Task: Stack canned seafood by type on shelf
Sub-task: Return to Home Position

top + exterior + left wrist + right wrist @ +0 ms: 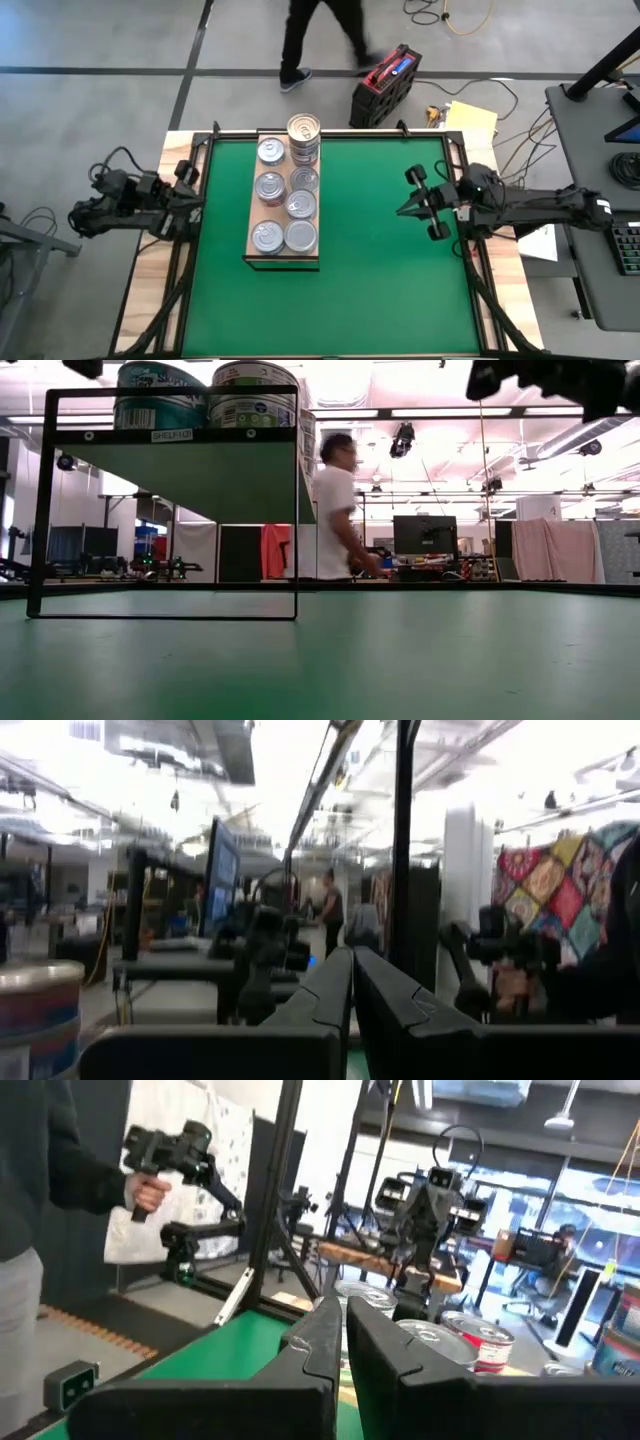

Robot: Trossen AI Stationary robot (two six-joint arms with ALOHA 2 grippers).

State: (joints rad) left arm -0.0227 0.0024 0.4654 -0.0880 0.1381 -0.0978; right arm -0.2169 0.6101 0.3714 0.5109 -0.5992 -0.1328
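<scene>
The shelf (283, 262) is a light wooden board on a black frame, standing on the green mat left of centre. Several round silver-lidded cans of seafood rest on it in two rows (270, 186), with a taller stack (303, 135) at the far end. In the low view the cans (160, 395) sit on top of the raised shelf (200, 470). My left gripper (192, 195) is shut at the table's left edge, clear of the shelf. My right gripper (405, 210) is shut over the mat's right side, pointing toward the shelf and holding nothing. Its fingers (325, 1330) point at the cans (470, 1335).
Open green mat (370, 280) lies between the shelf and my right gripper and toward the near edge. A person (320, 40) walks beyond the far edge, near a red and black case (385, 85). Black frame rails (330, 135) border the mat.
</scene>
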